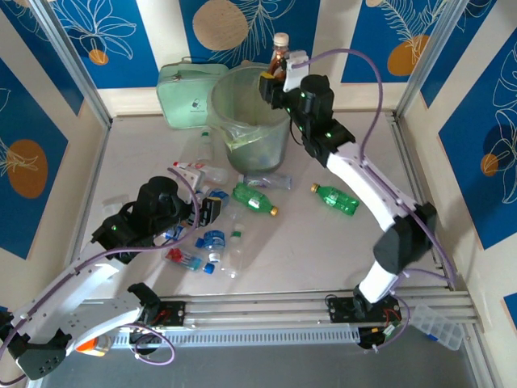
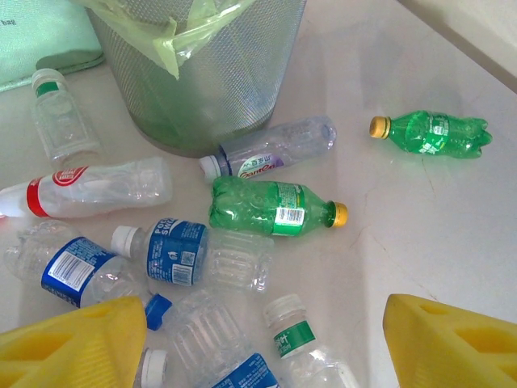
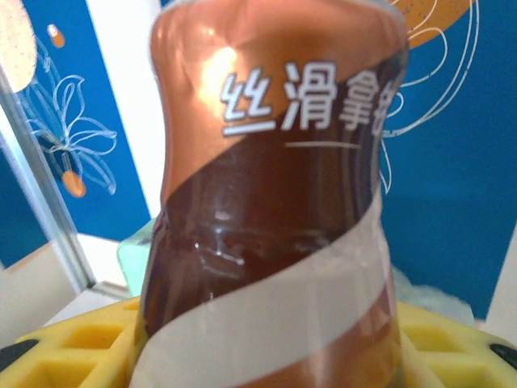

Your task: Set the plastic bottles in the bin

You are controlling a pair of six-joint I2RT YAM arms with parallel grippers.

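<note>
One brown bottle: you have it upright, white cap on top, raised at the far right of the bin's rim. In your right wrist view, its brown and white label with white characters is close up.
Right gripper: closed on the brown bottle, with a yellow pad on each side of its lower body.
Bin: round translucent grey bucket at the far middle of the desk. Its pale green liner is folded over the rim.
Bottles at the bin's foot: a clear bottle with a purple label lies just beside the bin wall. A green bottle with a yellow cap lies just near of that one.
Second green bottle: on its side, apart from the others, to the right.
Left cluster: a red-labelled clear bottle, two blue-labelled bottles and a clear bottle with a green label lie close together.
Left gripper: your yellow fingers stand wide apart above the near cluster, with nothing clamped between them.
Pale green case: far left, just beside the bin.
</note>
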